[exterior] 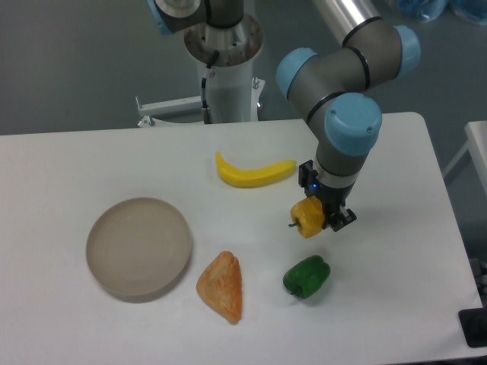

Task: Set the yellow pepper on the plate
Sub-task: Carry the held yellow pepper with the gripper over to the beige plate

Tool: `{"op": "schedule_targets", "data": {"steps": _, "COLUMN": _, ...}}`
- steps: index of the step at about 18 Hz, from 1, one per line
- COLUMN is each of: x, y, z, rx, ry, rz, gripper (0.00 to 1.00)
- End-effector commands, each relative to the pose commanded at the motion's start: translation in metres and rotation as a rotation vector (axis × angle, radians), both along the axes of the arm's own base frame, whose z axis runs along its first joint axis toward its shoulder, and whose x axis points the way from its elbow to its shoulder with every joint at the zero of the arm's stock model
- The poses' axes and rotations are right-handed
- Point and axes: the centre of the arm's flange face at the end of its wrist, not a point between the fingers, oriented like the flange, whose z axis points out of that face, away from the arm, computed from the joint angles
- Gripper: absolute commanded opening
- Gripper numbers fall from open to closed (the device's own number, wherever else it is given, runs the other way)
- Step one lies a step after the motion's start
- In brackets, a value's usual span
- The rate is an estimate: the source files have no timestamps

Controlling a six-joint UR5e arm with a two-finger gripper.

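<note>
Now the gripper point(323, 214) is clamped on the yellow pepper point(307, 217), holding it above the counter point(76, 160), just over the green pepper point(307, 277) and well apart from the plate point(138, 247) at the left. The hold seems to sit on the pepper's right side, with its stem pointing left, so a quick swing could likely twist it loose. A low path to the plate might clip the orange wedge point(221, 285) lying between. One banana point(254, 172), one wedge, one green pepper, one yellow pepper and one plate are in view.
</note>
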Motion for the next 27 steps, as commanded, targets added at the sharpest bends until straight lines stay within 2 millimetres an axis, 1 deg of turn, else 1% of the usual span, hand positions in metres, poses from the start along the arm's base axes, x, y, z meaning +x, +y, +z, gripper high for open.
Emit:
{"op": "schedule_targets", "data": {"steps": 4, "x": 0.0, "y": 0.001, "z": -0.002, "rx": 0.004, "ry": -0.009, "rz": 0.001, "gripper": 0.08}}
{"op": "schedule_targets", "data": {"steps": 9, "x": 0.007, "y": 0.001, "z": 0.004, "rx": 0.03, "ry": -0.03, "rz": 0.004, "gripper": 0.08}}
{"op": "schedule_targets", "data": {"steps": 12, "x": 0.032, "y": 0.001, "z": 0.015, "rx": 0.068, "ry": -0.068, "rz": 0.025, "gripper": 0.07}}
{"op": "schedule_targets", "data": {"steps": 14, "x": 0.067, "y": 0.008, "z": 0.024, "rx": 0.076, "ry": -0.073, "rz": 0.028, "gripper": 0.07}}
{"op": "schedule_targets", "data": {"steps": 15, "x": 0.092, "y": 0.013, "z": 0.014, "rx": 0.057, "ry": -0.088, "rz": -0.001, "gripper": 0.07}}
{"op": "schedule_targets", "data": {"steps": 17, "x": 0.123, "y": 0.015, "z": 0.008, "rx": 0.039, "ry": -0.101, "rz": -0.011, "gripper": 0.07}}
{"op": "schedule_targets", "data": {"steps": 19, "x": 0.169, "y": 0.022, "z": -0.002, "rx": 0.011, "ry": -0.116, "rz": -0.022, "gripper": 0.07}}
{"op": "schedule_targets", "data": {"steps": 21, "x": 0.2, "y": 0.031, "z": -0.006, "rx": -0.001, "ry": -0.121, "rz": -0.004, "gripper": 0.07}}
{"op": "schedule_targets", "data": {"steps": 23, "x": 0.222, "y": 0.042, "z": -0.011, "rx": 0.005, "ry": -0.116, "rz": 0.028, "gripper": 0.07}}
{"op": "schedule_targets", "data": {"steps": 24, "x": 0.233, "y": 0.049, "z": -0.017, "rx": 0.01, "ry": -0.113, "rz": 0.038, "gripper": 0.07}}
{"op": "schedule_targets", "data": {"steps": 25, "x": 0.247, "y": 0.058, "z": -0.025, "rx": 0.02, "ry": -0.109, "rz": 0.059, "gripper": 0.07}}
{"op": "schedule_targets", "data": {"steps": 27, "x": 0.277, "y": 0.07, "z": -0.043, "rx": -0.001, "ry": -0.116, "rz": 0.089, "gripper": 0.08}}
